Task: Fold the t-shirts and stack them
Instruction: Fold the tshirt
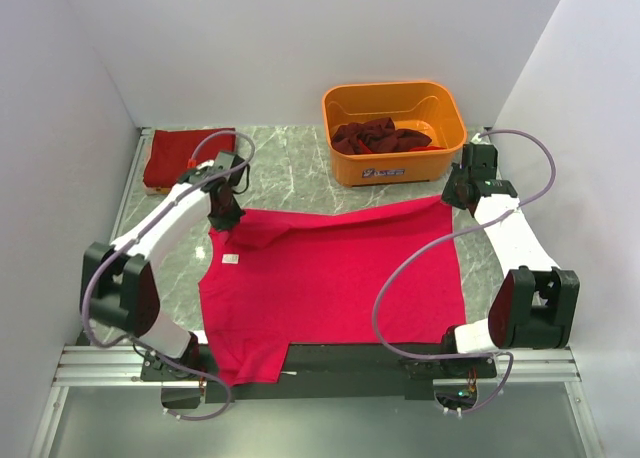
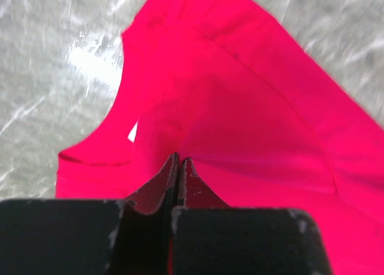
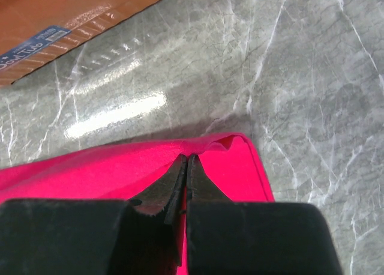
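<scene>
A bright red t-shirt (image 1: 330, 283) lies spread flat on the marble table, its near edge hanging over the front. My left gripper (image 1: 224, 218) is shut on the shirt's far left corner, by the sleeve; the left wrist view shows the fingers (image 2: 180, 167) pinching red cloth (image 2: 252, 107). My right gripper (image 1: 455, 200) is shut on the far right corner; the right wrist view shows the fingers (image 3: 187, 164) pinching the puckered hem (image 3: 234, 149). A folded dark red shirt (image 1: 185, 156) lies at the far left. An orange tub (image 1: 395, 133) holds more dark red shirts (image 1: 378, 136).
White walls close in the table on the left, back and right. The orange tub stands just beyond the shirt's far edge; its side shows in the right wrist view (image 3: 72, 17). Bare marble (image 1: 285, 163) lies between the folded shirt and the tub.
</scene>
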You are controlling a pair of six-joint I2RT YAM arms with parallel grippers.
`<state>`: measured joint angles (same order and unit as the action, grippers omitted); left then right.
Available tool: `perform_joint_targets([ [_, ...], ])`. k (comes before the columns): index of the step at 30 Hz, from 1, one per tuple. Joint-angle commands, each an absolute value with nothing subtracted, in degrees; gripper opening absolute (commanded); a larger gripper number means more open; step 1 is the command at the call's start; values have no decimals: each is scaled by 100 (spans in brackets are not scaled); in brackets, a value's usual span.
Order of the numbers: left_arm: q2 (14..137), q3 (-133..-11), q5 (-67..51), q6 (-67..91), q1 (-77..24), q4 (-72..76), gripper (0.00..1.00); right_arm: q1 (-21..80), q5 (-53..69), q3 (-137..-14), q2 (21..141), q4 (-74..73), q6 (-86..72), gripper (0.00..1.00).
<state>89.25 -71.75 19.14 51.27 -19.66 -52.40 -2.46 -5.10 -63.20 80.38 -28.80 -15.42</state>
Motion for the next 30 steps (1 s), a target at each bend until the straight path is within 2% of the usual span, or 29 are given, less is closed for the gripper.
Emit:
perform_joint_targets([
  [1, 8298, -6926, 1530, 4975, -1995, -5344, 1, -290, -589, -6364, 7770, -2865, -1441, 0],
  [14, 8596, -6355, 1354, 4843, -1960, -5001, 1, -290, -764, -5776, 7620, -3304, -1590, 0],
  [15, 8570, -6224, 1362, 4860, -1960, -5010, 3, -273, -782, -5687, 7594, -3357, -1617, 2],
  [17, 8517, -6109, 1336, 4843, -1960, -5019, 31, -281, -809, -5355, 7533, -3349, -1749, 12],
  [18, 8508, -6074, 1362, 4860, -1960, -5062, 45, -273, -835, -5274, 7454, -3357, -1766, 31],
  [19, 8473, -6091, 1467, 4878, -1960, -5115, 67, -281, -913, -5230, 7418, -3366, -1862, 41],
  [21, 8403, -6169, 1555, 4939, -1960, -5220, 81, -272, -1010, -5186, 7252, -3401, -1898, 59],
  [22, 8350, -6213, 1599, 4948, -1960, -5238, 97, -272, -1011, -5186, 7181, -3419, -1951, 61],
  [23, 8271, -6257, 1678, 5000, -1960, -5256, 99, -264, -993, -5186, 7094, -3402, -1951, 65],
  [26, 8183, -6398, 1722, 5010, -1960, -5195, 99, -220, -599, -5142, 6655, -3218, -1846, 86],
  [30, 8235, -6539, 1618, 4940, -1960, -4800, 99, 261, -53, -5089, 6434, -2954, -1697, 88],
])
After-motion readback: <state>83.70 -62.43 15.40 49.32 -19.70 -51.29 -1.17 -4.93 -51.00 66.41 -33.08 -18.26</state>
